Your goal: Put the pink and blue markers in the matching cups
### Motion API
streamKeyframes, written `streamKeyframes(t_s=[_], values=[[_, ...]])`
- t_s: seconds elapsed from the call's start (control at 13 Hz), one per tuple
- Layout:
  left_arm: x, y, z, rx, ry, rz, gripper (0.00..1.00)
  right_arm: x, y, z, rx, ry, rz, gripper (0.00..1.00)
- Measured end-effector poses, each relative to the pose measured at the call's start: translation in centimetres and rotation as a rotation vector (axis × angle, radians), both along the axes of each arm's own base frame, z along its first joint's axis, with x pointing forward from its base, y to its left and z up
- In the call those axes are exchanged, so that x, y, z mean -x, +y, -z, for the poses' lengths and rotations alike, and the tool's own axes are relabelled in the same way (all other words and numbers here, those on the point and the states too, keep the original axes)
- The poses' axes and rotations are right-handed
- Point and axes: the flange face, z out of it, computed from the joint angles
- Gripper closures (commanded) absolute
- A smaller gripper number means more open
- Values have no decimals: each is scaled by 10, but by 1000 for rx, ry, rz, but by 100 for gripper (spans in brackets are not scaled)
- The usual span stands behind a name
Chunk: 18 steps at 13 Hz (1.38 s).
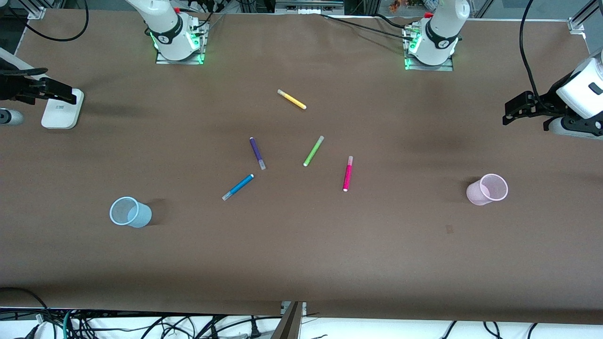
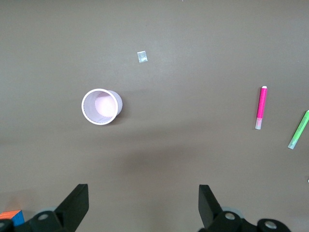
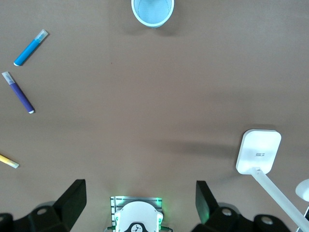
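Observation:
The pink marker [image 1: 347, 173] and the blue marker [image 1: 238, 187] lie flat near the table's middle, the blue one toward the right arm's end. The pale pink cup [image 1: 487, 189] stands upright and empty toward the left arm's end. The pale blue cup [image 1: 129, 213] stands upright and empty toward the right arm's end. My left gripper [image 1: 511, 113] is open and empty, up over the table's edge at its own end. Its wrist view shows the pink cup [image 2: 100, 107] and the pink marker [image 2: 261, 107]. My right gripper [image 1: 70, 94] is open and empty over its own end. Its wrist view shows the blue cup [image 3: 152, 10] and the blue marker [image 3: 31, 47].
A dark purple pen [image 1: 257, 153], a green pen [image 1: 313, 150] and a yellow pen [image 1: 291, 99] lie among the markers. A white flat device [image 1: 62, 109] sits under the right gripper. A small scrap [image 1: 449, 229] lies nearer the front camera than the pink cup.

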Motion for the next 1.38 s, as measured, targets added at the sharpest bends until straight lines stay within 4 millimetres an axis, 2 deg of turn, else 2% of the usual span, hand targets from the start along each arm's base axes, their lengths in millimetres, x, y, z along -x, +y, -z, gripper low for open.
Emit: streamKeyframes(t_s=[1.23, 1.38], values=[[0, -1, 0, 0, 0, 2, 0, -2, 0, 2, 0, -1, 0, 0], [0, -1, 0, 0, 0, 2, 0, -9, 2, 12, 1, 5, -4, 0]])
